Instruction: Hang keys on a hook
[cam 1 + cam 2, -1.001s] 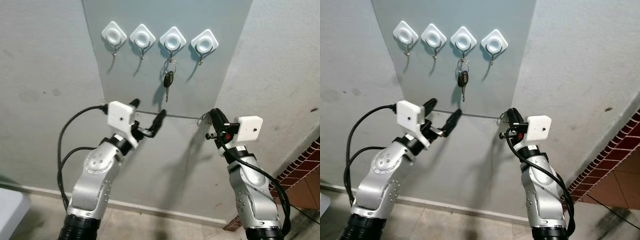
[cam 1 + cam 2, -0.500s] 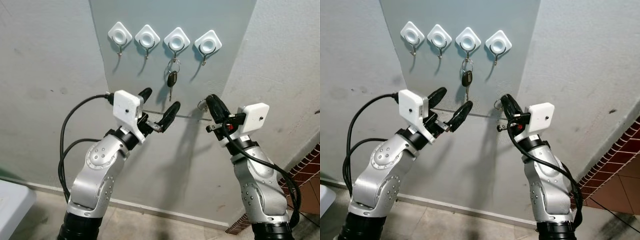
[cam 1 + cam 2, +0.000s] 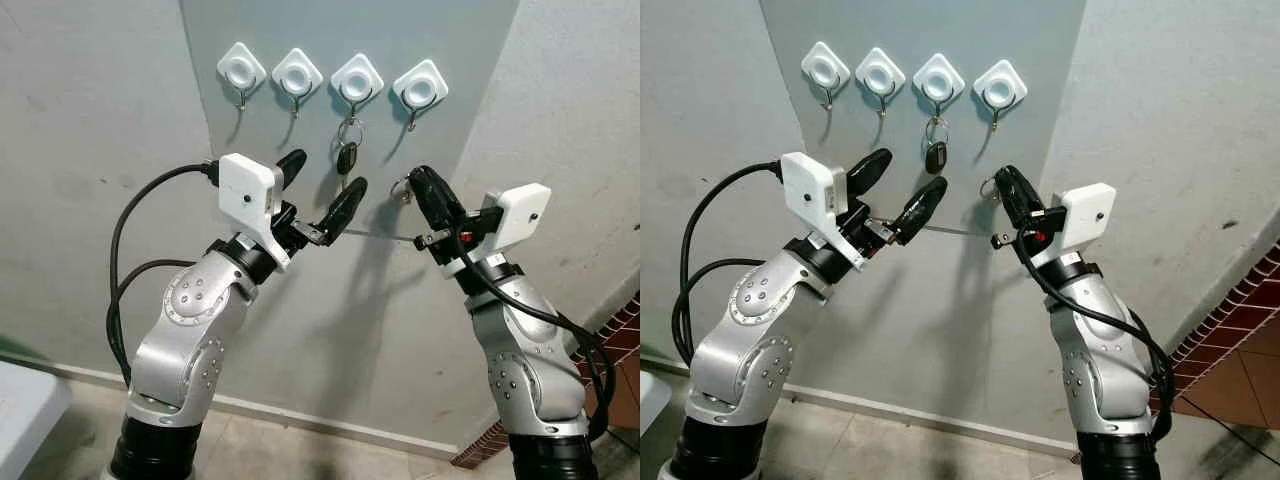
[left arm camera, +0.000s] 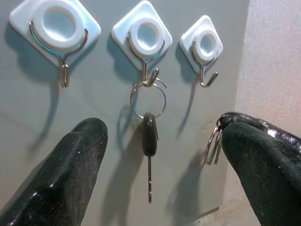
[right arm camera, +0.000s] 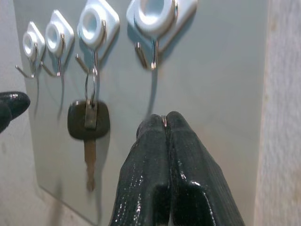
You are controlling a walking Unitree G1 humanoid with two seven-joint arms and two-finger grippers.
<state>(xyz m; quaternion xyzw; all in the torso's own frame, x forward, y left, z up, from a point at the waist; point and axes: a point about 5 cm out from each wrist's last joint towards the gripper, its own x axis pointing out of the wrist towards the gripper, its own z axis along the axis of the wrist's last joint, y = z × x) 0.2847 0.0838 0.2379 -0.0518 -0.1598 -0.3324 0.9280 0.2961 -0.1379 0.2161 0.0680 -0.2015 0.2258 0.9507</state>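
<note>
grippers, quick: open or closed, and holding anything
Left gripper: open, holding nothing.
Right gripper: closed on a key ring.

A home entryway corner: key hooks (image 3: 328, 77) on a rough plastered wall (image 3: 90, 150) above tiled floor (image 3: 300, 450).

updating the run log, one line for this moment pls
right gripper: shut on key ring | below empty hook | left gripper: open

Surroundings of the hook panel
Grey plastered wall (image 3: 90, 150), brick-red tiles (image 3: 1240, 330) at lower right, and tiled floor (image 3: 300, 450) are seen.
</note>
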